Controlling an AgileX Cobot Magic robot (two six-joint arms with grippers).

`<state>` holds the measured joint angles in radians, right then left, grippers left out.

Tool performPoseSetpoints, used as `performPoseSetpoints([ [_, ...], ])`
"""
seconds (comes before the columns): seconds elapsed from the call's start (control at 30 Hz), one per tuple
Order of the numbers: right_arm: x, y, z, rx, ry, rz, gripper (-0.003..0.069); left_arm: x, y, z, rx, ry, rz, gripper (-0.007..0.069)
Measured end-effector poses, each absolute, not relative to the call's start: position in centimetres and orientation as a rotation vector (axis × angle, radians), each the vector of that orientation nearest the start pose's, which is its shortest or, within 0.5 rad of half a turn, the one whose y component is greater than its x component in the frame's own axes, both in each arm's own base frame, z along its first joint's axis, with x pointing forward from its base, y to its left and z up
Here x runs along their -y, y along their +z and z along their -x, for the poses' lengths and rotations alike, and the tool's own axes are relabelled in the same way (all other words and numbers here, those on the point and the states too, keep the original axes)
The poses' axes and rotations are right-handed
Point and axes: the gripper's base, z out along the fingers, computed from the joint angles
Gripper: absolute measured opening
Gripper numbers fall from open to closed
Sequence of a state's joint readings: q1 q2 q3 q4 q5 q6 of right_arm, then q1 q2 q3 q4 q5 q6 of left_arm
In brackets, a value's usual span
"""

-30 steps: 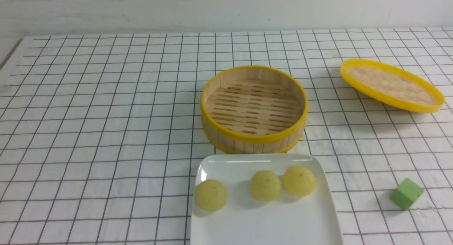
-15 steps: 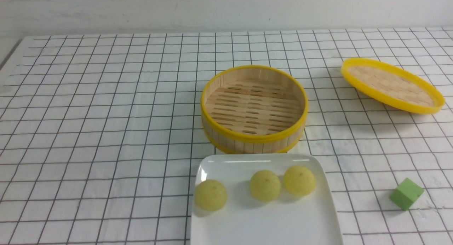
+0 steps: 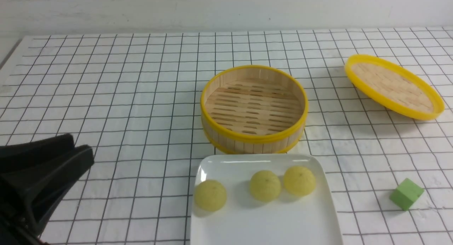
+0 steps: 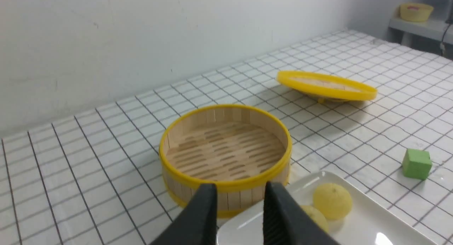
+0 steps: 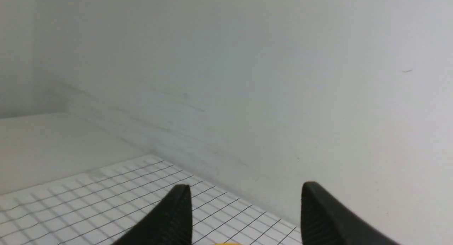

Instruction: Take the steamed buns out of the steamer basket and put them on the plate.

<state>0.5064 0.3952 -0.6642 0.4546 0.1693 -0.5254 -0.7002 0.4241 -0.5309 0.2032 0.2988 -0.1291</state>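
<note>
- Pale yellow-green and matte, the steamed buns (image 3: 265,185) look light and squashy. The skin seems rough enough not to slip, so I'd pinch one gently across its middle, from above.
- All three sit on the plate (image 3: 269,223), and the steamer basket (image 3: 253,137) just behind it is empty. Looks done to me.
- The left gripper (image 4: 236,202) hangs off to the plate's left, jaws partly apart and holding nothing. The right gripper (image 5: 244,199) is spread wide, also empty.
- The tilted lid (image 3: 393,86) and green cube (image 3: 406,193) are well apart from the plate, so nothing's in the way.
</note>
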Motion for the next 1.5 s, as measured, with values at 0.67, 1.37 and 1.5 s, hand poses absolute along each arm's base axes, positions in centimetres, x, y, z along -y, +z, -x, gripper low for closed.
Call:
performPoseSetpoints([
  [0.67,-4.2,31.2,-8.4,-1.401,0.328,0.373,0.0421,6.0,32.6,-8.4,-1.644,-0.356,-0.628,0.0148],
  [1.37,-3.9,23.7,-8.7,-1.563,0.277,0.373,0.0346,5.8,32.0,-8.3,-1.715,-0.354,-0.623,0.0153],
  [1.5,-3.9,23.1,-8.7,-1.587,0.281,0.382,0.0289,5.8,32.0,-8.3,-1.721,-0.361,-0.62,0.0156],
])
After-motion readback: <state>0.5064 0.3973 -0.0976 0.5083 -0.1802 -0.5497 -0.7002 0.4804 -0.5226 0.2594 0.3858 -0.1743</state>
